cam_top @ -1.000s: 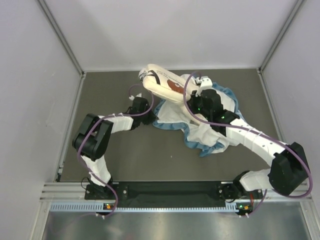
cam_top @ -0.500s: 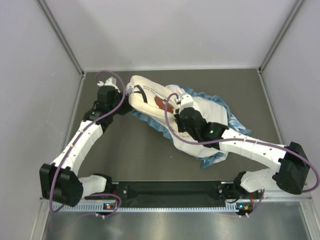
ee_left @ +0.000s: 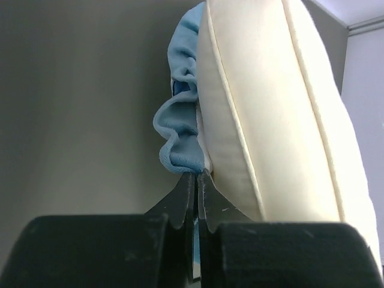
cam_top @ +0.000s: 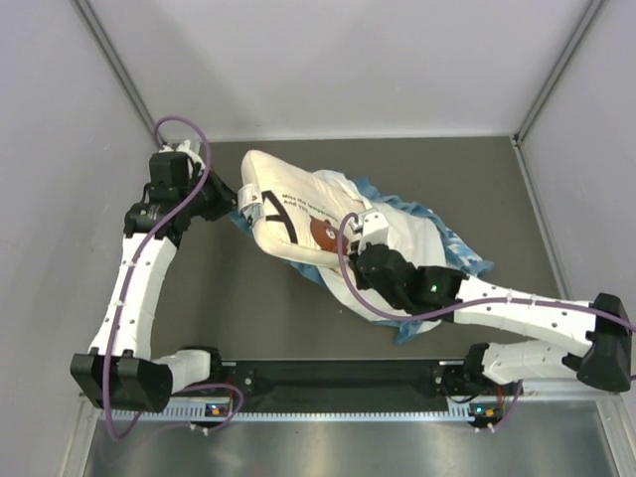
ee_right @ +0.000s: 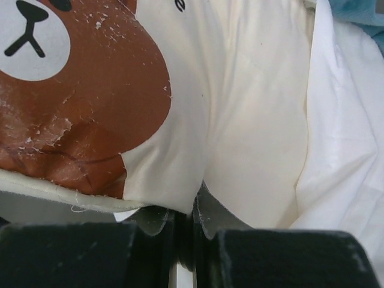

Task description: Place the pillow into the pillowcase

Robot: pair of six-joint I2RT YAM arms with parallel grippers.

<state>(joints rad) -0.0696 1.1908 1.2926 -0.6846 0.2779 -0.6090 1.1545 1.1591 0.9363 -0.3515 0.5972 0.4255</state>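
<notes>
Pillow (cam_top: 293,214) lies on the pillowcase (cam_top: 442,243), whose ruffled edge beside it the left hand (ee_left: 196,180) pinches; the right hand (ee_right: 192,210) pinches the pillow's fabric.

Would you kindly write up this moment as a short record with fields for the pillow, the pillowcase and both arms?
pillow: cream, bear logo facing up, lying diagonally over the pillowcase
pillowcase: crumpled under the pillow, white inside and blue ruffle showing
left fingers: shut on the pillowcase's blue ruffle at the pillow's left end
right fingers: shut on the pillow's fabric beside the bear logo
insertion: depth unclear
</notes>
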